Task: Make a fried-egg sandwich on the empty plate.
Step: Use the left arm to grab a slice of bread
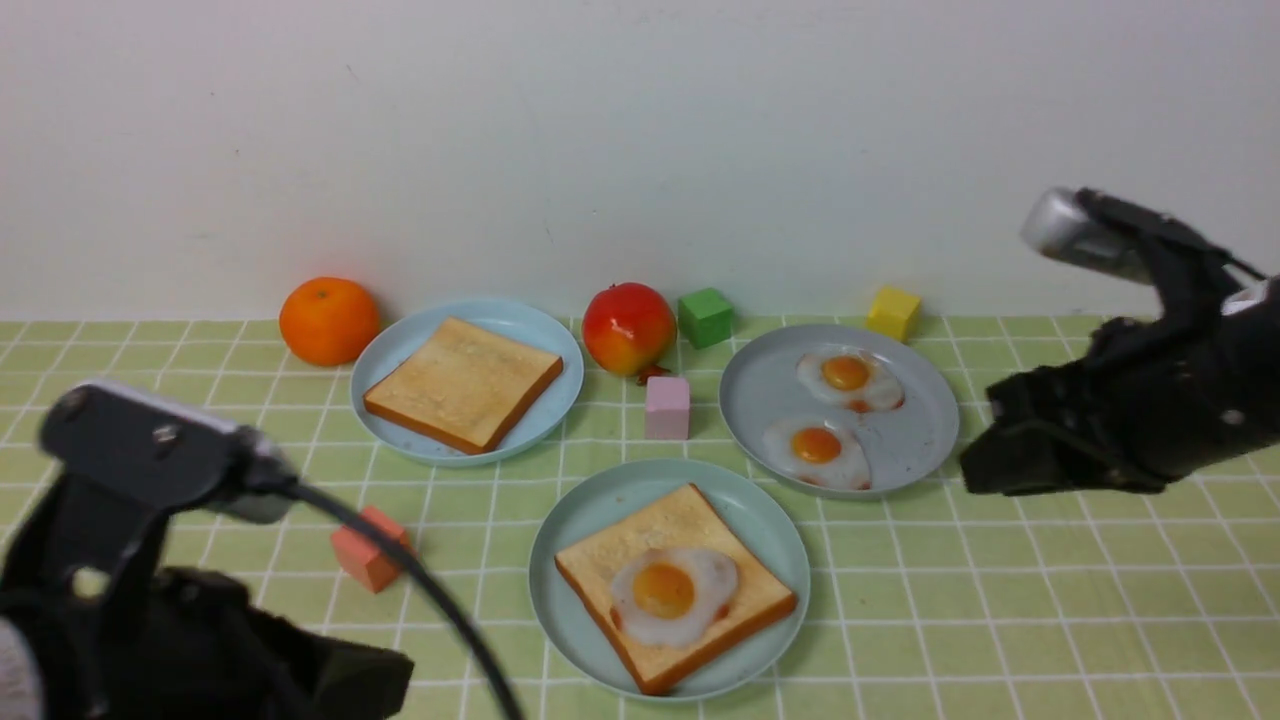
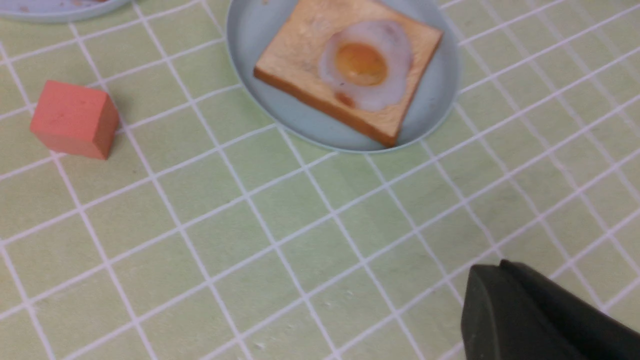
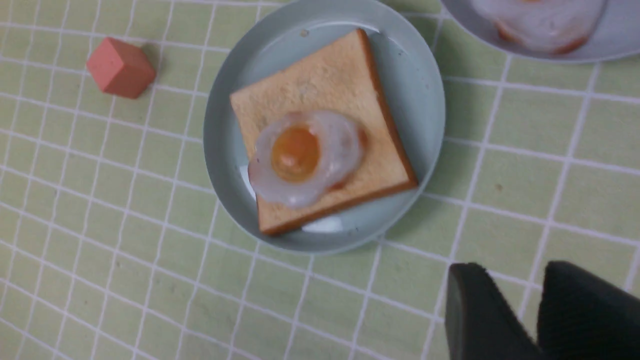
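Looking from the front, the pale teal plate (image 1: pixel 560 600) sits nearest the robot, about mid-table on the green checked tablecloth (image 1: pixel 1000 600). It's got one toast slice (image 1: pixel 650 530) lying flat on it with a fried egg (image 1: pixel 672 592) on top, yolk up, sitting toward one edge of the bread rather than dead centre. No top slice on it yet: the second toast slice (image 1: pixel 462 383) is over on the sky-blue plate (image 1: pixel 530 325) at the back left, apart from the teal one. Back right there's a grey plate (image 1: pixel 900 450) with two more eggs (image 1: pixel 848 378) side by side. Along the wall you get an orange (image 1: pixel 328 320), an apple (image 1: pixel 628 328), a green cube (image 1: pixel 706 316) and a yellow cube (image 1: pixel 893 312). A pink cube (image 1: pixel 667 407) sits between the three plates and a coral cube (image 1: pixel 368 550) is off to the left of the teal plate. The left gripper (image 2: pixel 492 290) is down at the near left, jaws clenched together with nothing in them, and it's clear of the plate. The right gripper (image 3: pixel 517 272) hangs over the cloth just right of the grey plate, jaws a little apart and gripping nothing
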Robot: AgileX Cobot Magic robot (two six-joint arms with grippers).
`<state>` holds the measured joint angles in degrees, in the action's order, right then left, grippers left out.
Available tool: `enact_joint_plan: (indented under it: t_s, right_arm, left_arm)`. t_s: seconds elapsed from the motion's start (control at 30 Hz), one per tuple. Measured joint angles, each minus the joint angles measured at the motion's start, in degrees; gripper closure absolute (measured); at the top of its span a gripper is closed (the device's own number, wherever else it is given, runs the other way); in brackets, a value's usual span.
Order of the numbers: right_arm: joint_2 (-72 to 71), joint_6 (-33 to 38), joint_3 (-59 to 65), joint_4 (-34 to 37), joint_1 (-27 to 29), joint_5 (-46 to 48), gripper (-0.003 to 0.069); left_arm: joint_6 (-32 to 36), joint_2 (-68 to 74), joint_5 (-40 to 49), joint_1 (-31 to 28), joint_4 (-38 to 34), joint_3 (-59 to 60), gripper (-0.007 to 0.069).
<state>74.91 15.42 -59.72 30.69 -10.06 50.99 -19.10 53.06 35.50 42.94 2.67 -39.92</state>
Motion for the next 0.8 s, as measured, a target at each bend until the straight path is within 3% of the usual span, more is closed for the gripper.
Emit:
enact_joint_plan:
  t_s: [0.13, 0.2, 0.43, 0.63, 0.77, 0.8]
  right_arm:
    - [-11.0, -0.9, 0.0, -4.0, -2.4, 3.3, 0.0643]
    - [-15.8, -1.0, 0.0, -4.8, -4.2, 4.1, 0.0669]
    - [-28.1, -1.0, 0.0, -8.2, -9.0, 7.7, 0.0659]
    - [-30.3, -1.0, 0.0, -8.9, -9.3, 8.7, 0.0657]
    - [-30.3, -1.0, 0.0, -9.0, -9.3, 9.6, 0.0657]
    - [-30.3, -1.0, 0.0, -9.0, -9.3, 10.3, 0.0655]
  left_arm:
    - [-1.1, 11.9, -0.1, -0.7, 4.6, -7.0, 0.0638]
    - [-0.6, 18.6, 0.2, -3.1, 4.9, -12.1, 0.0638]
    - [9.1, 43.0, 4.9, -15.6, 1.6, -34.8, 0.0638]
    - [12.4, 57.3, 12.1, -19.9, 0.6, -50.8, 0.0636]
    - [14.6, 66.4, 16.4, -21.7, 0.6, -61.0, 0.0582]
    - [15.1, 69.4, 17.2, -22.2, 0.7, -64.7, 0.0530]
